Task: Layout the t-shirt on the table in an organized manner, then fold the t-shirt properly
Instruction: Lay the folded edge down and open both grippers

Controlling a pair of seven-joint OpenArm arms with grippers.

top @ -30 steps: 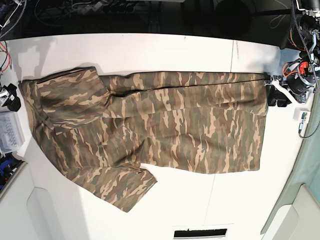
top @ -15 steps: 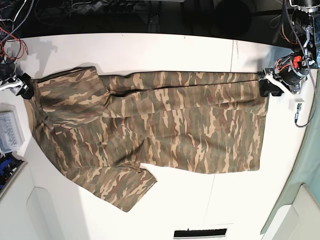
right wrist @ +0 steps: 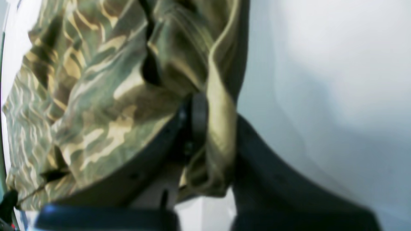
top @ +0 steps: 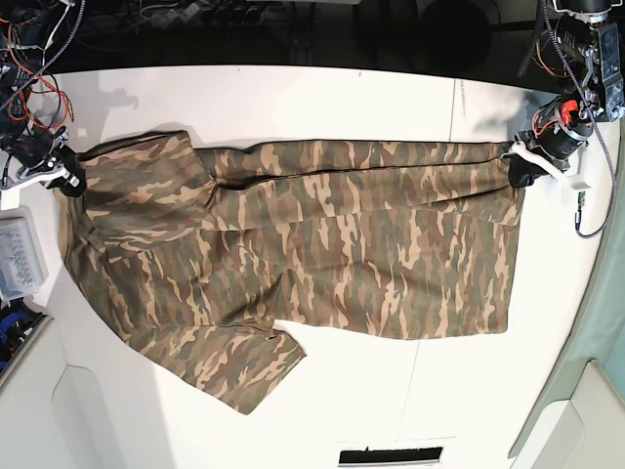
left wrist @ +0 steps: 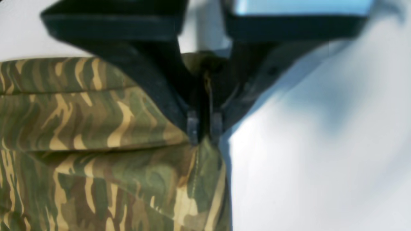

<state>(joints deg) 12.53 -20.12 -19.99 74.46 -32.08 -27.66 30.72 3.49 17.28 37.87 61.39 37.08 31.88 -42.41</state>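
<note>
While both arms reach in from opposite sides, the left tool (left wrist: 204, 128) is clenched on the t-shirt (top: 361, 264), its fingertips pinching a fold at the garment's side edge; the right tool (right wrist: 220, 128) likewise grasps the t-shirt, a narrow, raised ridge of cloth between its fingers. In the base view, the two grips lie at opposite upper corners of the garment. Between them, the camouflage cloth of olive, brown and tan spreads across the white worktop (top: 293, 107), its upper part folded over in a long band with a dark crease. A broad flap (top: 146, 181) covers the upper part near the right tool, and a sleeve-like piece (top: 225, 366) extends from the lower edge on that same side. Beyond the cloth, a thin seam (top: 452, 107) crosses the worktop, and a black strip (top: 391, 456) lies near the bottom of the view
</note>
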